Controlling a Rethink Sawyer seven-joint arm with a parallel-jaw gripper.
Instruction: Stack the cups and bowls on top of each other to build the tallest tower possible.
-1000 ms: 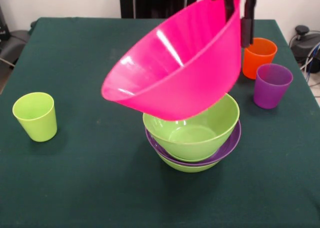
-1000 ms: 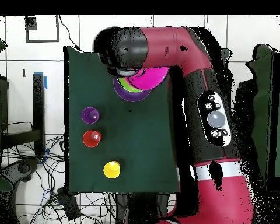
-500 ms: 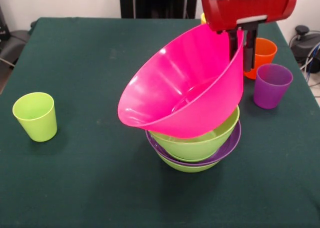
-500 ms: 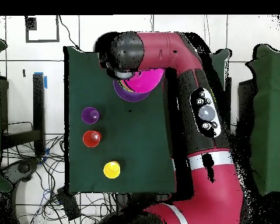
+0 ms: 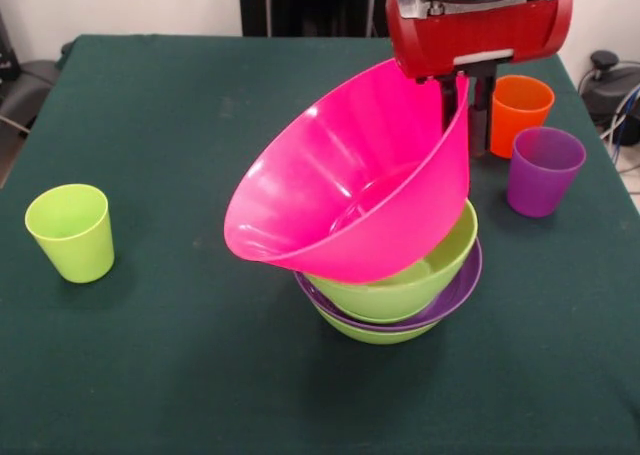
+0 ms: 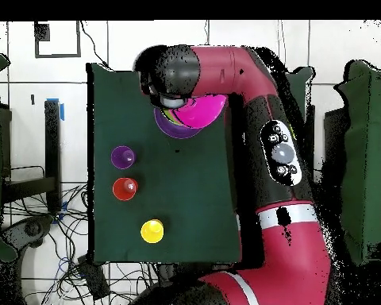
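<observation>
My gripper (image 5: 463, 115) is shut on the far right rim of the large pink bowl (image 5: 350, 190), one finger inside and one outside. The pink bowl is tilted with its mouth to the left, and its base rests in the upper lime green bowl (image 5: 440, 260). That bowl is nested in the shallow purple bowl (image 5: 462, 287), which sits on another lime green bowl (image 5: 372, 333); together they form the tower. Loose cups stand around: lime green (image 5: 70, 232), orange (image 5: 518, 110) and purple (image 5: 543, 170). In the overhead view the arm hides the gripper above the pink bowl (image 6: 200, 111).
From above, a purple cup (image 6: 122, 156), an orange-red cup (image 6: 125, 189) and a yellow cup (image 6: 152, 231) stand in a row on the green table (image 6: 186, 206). The arm's red head (image 5: 480, 20) hangs over the tower's right side.
The pink bowl came down from above the stack until its base settled into the upper green bowl. In the last half second it shifted slightly left.
</observation>
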